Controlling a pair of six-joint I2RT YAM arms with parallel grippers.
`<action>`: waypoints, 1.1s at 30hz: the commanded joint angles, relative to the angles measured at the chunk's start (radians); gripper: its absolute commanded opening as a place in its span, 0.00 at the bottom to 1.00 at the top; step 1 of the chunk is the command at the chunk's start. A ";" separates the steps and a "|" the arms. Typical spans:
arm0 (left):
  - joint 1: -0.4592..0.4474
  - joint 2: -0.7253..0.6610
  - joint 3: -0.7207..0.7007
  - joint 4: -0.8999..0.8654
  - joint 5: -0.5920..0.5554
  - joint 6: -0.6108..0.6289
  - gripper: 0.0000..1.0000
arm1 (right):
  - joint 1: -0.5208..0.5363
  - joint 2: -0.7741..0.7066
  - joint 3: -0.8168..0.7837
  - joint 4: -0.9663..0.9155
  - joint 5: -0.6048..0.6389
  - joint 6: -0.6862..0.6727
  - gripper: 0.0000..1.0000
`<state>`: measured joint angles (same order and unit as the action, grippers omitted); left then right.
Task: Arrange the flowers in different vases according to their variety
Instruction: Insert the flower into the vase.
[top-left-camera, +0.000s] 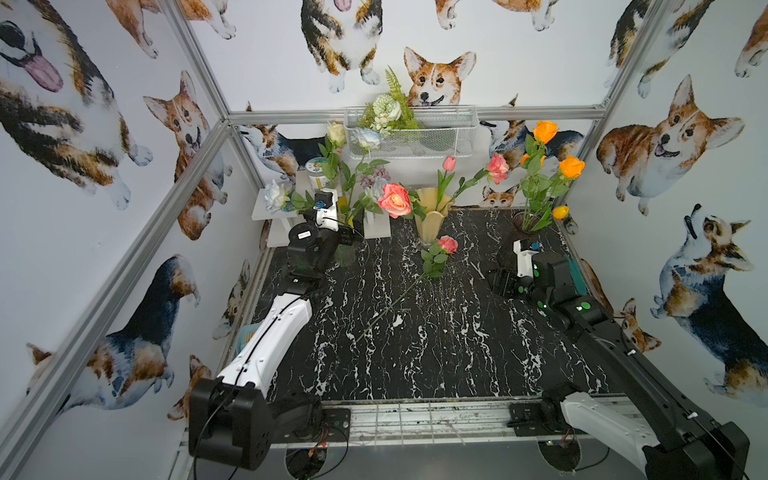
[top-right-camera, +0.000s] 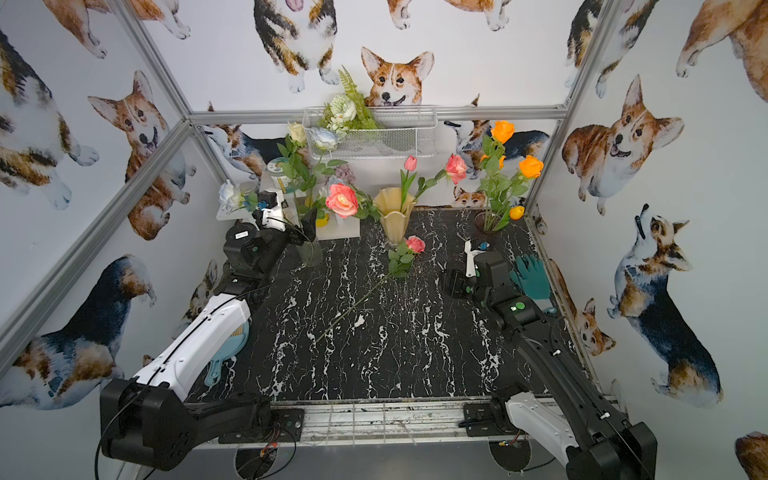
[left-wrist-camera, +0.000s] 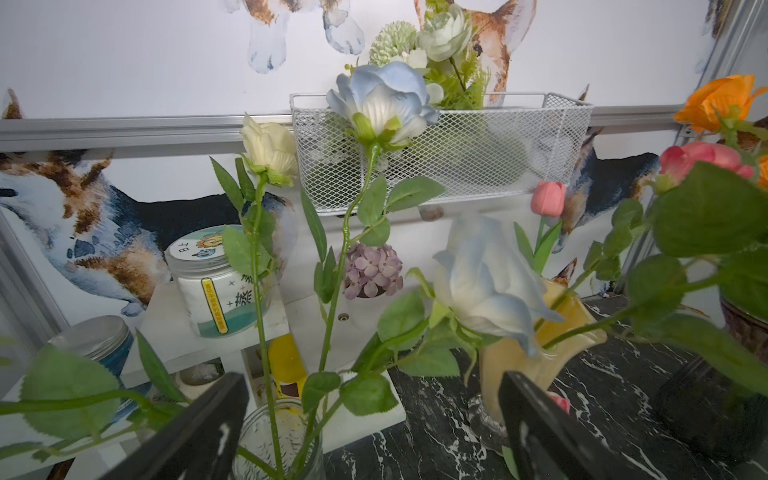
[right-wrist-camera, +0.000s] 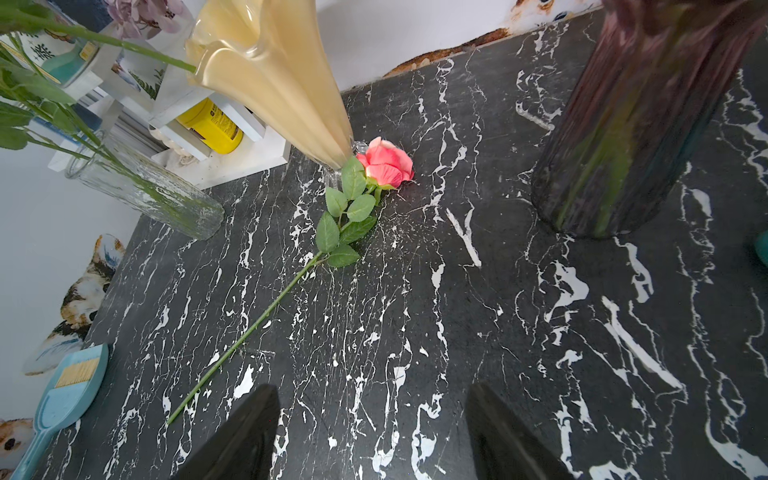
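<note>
sorting looks nearly done: one pink rose (right-wrist-camera: 340, 232) lies loose on the table (right-wrist-camera: 457, 332). it lies flat, bloom at the back right by the foot of the cream vase (right-wrist-camera: 274, 75), cut end toward the front and the left arm's side, so its long axis runs diagonally across the table. pink roses (top-left-camera: 394, 199) stand in the cream vase, so i judge it belongs there. the right gripper (right-wrist-camera: 372, 390) hovers over the table, apart from the stem, jaws spread and empty. the left gripper (left-wrist-camera: 372, 380) is wide open too, at the clear vase (left-wrist-camera: 278, 440) of white roses (left-wrist-camera: 382, 99), with leaves between its jaws but nothing clamped. the next move calls for jaws set across the stem, a pinch, then swinging it upright, cut end down, into the flared mouth.
</note>
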<state>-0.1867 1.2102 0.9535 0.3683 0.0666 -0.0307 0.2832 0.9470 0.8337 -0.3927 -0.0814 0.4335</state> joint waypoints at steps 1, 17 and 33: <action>-0.024 -0.052 -0.022 -0.110 -0.037 0.017 1.00 | 0.001 -0.002 0.008 0.014 -0.017 -0.003 0.76; -0.103 -0.340 -0.177 -0.492 -0.013 -0.008 1.00 | 0.002 -0.027 -0.021 0.009 -0.042 0.019 0.76; -0.283 -0.087 -0.103 -0.698 -0.011 0.129 0.88 | 0.000 -0.028 -0.038 -0.011 -0.056 0.028 0.76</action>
<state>-0.4423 1.0721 0.8230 -0.2756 0.0715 0.0502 0.2832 0.9203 0.7898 -0.3988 -0.1341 0.4610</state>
